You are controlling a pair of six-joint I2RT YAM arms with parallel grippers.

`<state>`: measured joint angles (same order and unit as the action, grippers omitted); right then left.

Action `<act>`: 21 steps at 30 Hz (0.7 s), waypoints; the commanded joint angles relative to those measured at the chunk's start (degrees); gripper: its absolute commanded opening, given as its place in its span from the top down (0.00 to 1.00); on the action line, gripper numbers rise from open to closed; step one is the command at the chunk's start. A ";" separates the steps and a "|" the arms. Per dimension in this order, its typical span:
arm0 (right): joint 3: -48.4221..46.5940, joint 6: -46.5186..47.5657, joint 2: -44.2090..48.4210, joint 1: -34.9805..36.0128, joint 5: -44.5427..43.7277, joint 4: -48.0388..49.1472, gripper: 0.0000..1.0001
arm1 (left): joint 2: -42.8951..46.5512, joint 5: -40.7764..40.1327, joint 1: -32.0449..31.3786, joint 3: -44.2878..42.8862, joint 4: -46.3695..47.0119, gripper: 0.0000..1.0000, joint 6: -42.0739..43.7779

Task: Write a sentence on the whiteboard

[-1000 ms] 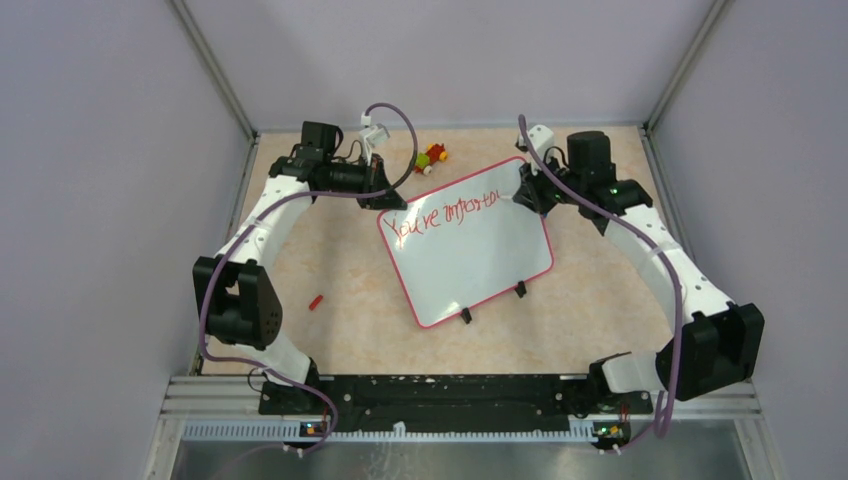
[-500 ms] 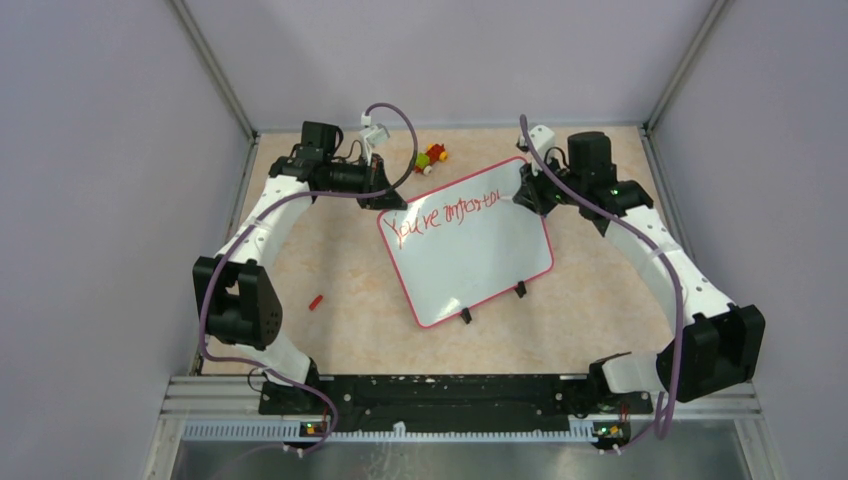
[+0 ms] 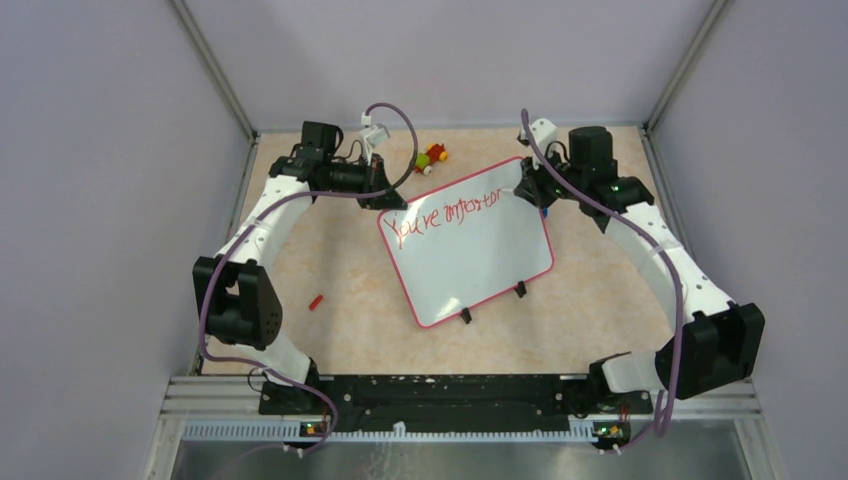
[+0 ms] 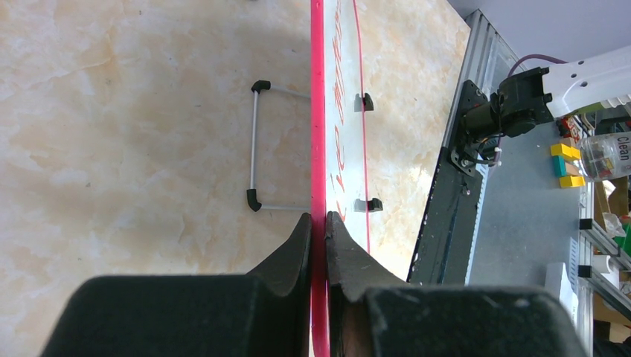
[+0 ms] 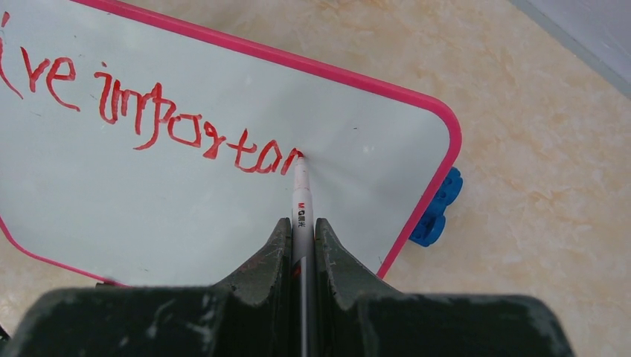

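The whiteboard [image 3: 470, 255] lies tilted mid-table, pink-rimmed, two black clips on its near edge. Red slanted lettering [image 3: 443, 214] along its far edge reads "You're importan"; the right wrist view [image 5: 186, 126] shows "re importan". My left gripper [image 3: 385, 197] is shut on the board's pink rim [image 4: 318, 149] at the far left corner. My right gripper [image 3: 528, 190] is shut on a white marker [image 5: 300, 204], whose red tip touches the board at the end of the last letter.
A small red, yellow and green toy [image 3: 431, 156] lies beyond the board. A red marker cap [image 3: 316, 301] lies on the table at the left. A blue block [image 5: 437, 208] sits beside the board's right corner. Grey walls enclose the table.
The last letter of the red lettering has grown a little. My right gripper has shifted slightly toward the far side with the marker. The left arm and board have not moved.
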<state>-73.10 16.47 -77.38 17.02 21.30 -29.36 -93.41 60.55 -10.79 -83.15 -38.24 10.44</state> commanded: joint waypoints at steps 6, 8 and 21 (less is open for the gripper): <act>-0.12 1.52 2.02 -1.59 -2.35 1.07 1.00 | -0.57 0.64 -0.99 -1.24 -0.61 1.00 0.79; 0.76 1.71 2.37 -1.60 -2.21 0.99 1.00 | -0.64 0.70 -1.00 -1.20 -0.61 1.00 0.82; 2.94 2.09 3.88 -1.59 0.77 -0.95 1.00 | -0.46 1.02 -0.99 -1.07 -0.46 1.00 0.69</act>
<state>-69.36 17.98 -75.22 15.94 21.08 -30.46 -93.41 60.55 -10.79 -83.15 -38.24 10.44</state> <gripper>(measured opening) 0.092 0.111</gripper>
